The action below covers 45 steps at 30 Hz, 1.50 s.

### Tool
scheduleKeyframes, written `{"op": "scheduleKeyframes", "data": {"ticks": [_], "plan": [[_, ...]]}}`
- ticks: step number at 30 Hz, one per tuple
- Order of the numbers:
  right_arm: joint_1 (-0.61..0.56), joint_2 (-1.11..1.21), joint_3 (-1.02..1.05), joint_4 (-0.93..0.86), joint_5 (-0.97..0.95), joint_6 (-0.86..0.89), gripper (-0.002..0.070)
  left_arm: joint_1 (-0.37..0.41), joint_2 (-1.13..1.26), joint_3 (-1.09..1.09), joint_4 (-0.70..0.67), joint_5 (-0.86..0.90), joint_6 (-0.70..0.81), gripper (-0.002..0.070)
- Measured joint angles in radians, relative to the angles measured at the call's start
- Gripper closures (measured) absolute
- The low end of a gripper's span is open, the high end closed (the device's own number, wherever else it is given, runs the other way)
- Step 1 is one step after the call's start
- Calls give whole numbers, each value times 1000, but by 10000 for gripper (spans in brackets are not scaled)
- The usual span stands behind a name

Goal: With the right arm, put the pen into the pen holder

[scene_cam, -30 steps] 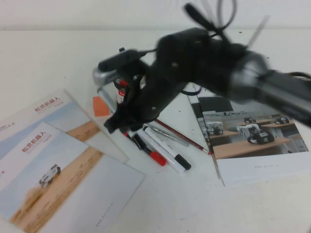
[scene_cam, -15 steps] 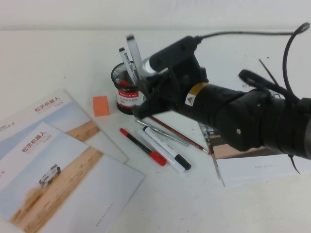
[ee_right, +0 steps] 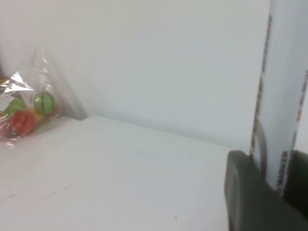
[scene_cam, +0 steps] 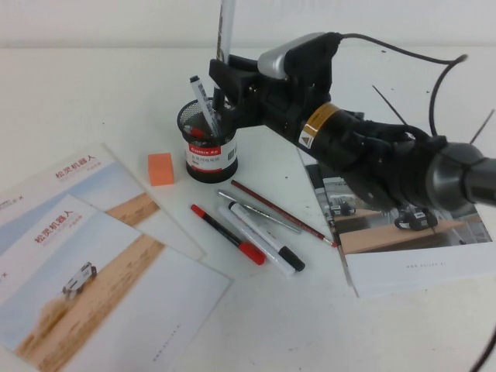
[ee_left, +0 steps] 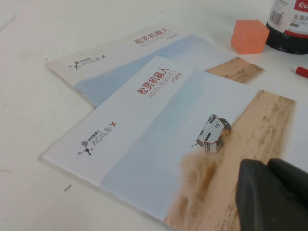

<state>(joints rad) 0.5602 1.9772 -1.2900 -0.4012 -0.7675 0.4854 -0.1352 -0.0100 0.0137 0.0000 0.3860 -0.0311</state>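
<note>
Above the pen holder [scene_cam: 206, 147], in the upper middle of the high view, the right gripper [scene_cam: 225, 81] is clamped on the pen [scene_cam: 225, 31], which stands upright and runs out of the frame's top edge. Another marker [scene_cam: 203, 103] already leans inside the black mesh cup. An orange block [scene_cam: 160, 168] sits just left of it on the worktop [scene_cam: 77, 93]. Low in the left wrist view's right corner, the left gripper [ee_left: 274, 195] hovers over a brochure [ee_left: 183, 144]; its fingers are closed.
</note>
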Motion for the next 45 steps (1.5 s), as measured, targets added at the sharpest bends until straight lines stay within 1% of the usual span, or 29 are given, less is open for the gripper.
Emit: {"op": "scheduleKeyframes", "data": {"ticks": [5,10,13,18,24,25,27,30,32,33,34,36,37,39,40,41,42,45], "plan": [[-20,106,-128,-96,-8,39,561,0,0,0,0,0,0,676],[-24,199,-217,-117,1,43,561,0,0,0,0,0,0,676],[-29,241,-248,-91,50,23,561,0,0,0,0,0,0,676],[-31,282,-258,-26,98,-86,561,0,0,0,0,0,0,676],[-31,297,-260,10,135,-100,552,0,0,0,0,0,0,676],[-31,299,-260,12,135,-100,531,0,0,0,0,0,0,676],[-31,299,-260,13,133,-101,454,0,0,0,0,0,0,676],[-31,299,-262,23,113,-102,302,0,0,0,0,0,0,676],[-31,290,-262,24,107,-94,257,0,0,0,0,0,0,676],[-31,282,-262,20,107,-91,255,0,0,0,0,0,0,676],[-31,269,-262,14,107,-90,263,0,0,0,0,0,0,676],[-31,225,-251,6,107,-90,324,0,0,0,0,0,0,676],[-31,194,-237,3,109,-90,386,0,0,0,0,0,0,676],[-31,125,-198,-3,109,-90,543,0,0,0,0,0,0,676],[-31,82,-167,-5,109,-90,594,0,0,0,0,0,0,676],[-31,36,-130,-9,109,-90,628,0,0,0,0,0,0,676],[-31,-3,-85,-10,109,-90,647,0,0,0,0,0,0,676],[-31,-162,74,-12,109,-93,681,0,0,0,0,0,0,676]]}}
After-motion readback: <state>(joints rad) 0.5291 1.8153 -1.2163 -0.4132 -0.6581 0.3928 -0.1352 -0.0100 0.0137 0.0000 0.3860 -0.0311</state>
